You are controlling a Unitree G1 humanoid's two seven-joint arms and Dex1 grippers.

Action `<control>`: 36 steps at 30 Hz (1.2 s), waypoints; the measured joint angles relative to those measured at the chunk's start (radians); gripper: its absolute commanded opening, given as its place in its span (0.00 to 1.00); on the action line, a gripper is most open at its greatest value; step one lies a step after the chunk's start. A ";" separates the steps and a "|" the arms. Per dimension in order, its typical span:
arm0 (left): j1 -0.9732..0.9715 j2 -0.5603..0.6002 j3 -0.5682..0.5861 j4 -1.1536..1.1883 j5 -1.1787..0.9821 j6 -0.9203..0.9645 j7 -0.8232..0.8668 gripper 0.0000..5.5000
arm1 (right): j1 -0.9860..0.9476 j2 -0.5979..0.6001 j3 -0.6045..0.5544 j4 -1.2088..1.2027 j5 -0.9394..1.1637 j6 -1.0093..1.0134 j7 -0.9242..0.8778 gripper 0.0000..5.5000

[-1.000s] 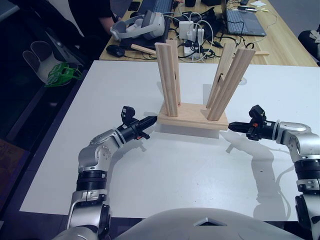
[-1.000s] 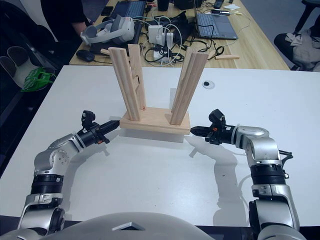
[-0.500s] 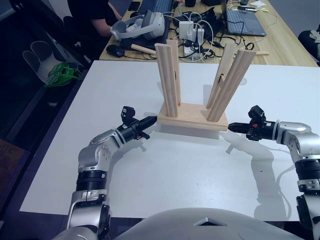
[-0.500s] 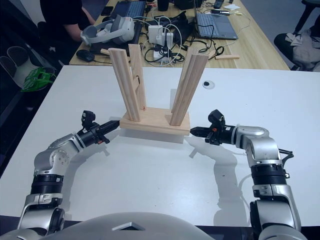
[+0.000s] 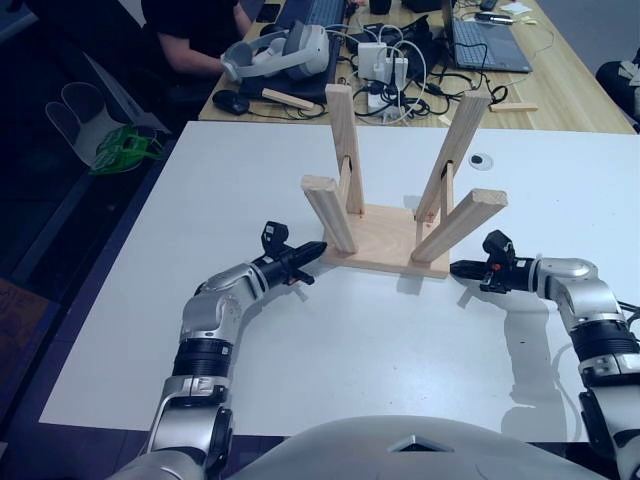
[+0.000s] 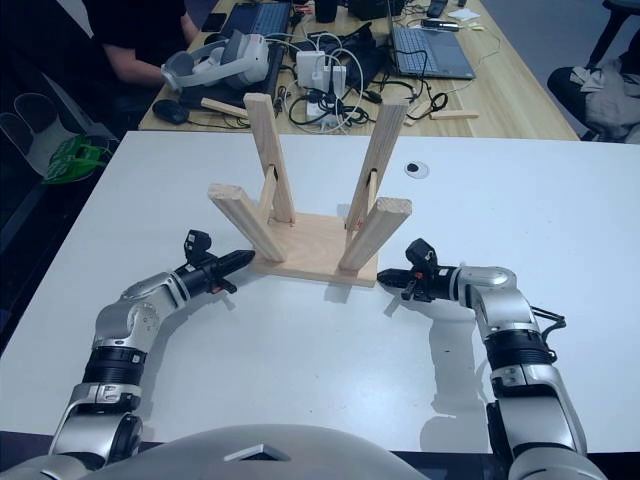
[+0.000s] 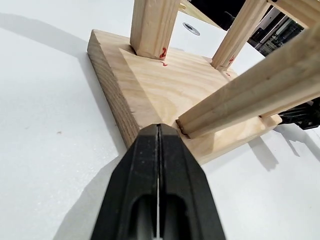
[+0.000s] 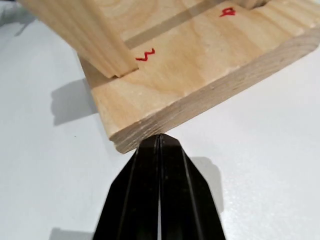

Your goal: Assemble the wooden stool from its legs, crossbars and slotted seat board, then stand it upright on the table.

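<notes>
The wooden stool is upside down on the white table [image 5: 330,340], lying flat. Its seat board [image 5: 385,240] rests flat on the table. Two legs [image 5: 343,150] rise at the back, and two more [image 5: 328,212] lean low toward me. My left gripper [image 5: 318,247] is shut, its tip against the board's near left corner [image 7: 131,131]. At the near right corner [image 8: 117,140] my right gripper [image 5: 458,267] is also shut, its tip touching the board's edge. Red marks show beside the leg sockets.
Behind the white table stands a wooden desk with a VR headset [image 5: 280,50], tangled cables and chargers [image 5: 385,60], a laptop [image 5: 487,45] and a loose wooden piece [image 5: 288,98]. A round grommet [image 5: 481,159] is set in the table's far right. A green object [image 5: 125,148] lies off the left edge.
The stool has come down from tilted, its near edge raised, to flat on its seat, so the near legs now lean low. Both grippers have moved down at the board's near corners.
</notes>
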 measured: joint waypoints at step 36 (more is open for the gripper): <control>0.003 -0.076 0.064 0.213 0.227 -0.454 0.385 0.00 | -1.062 0.258 -0.125 0.801 -0.249 -0.008 -0.622 0.00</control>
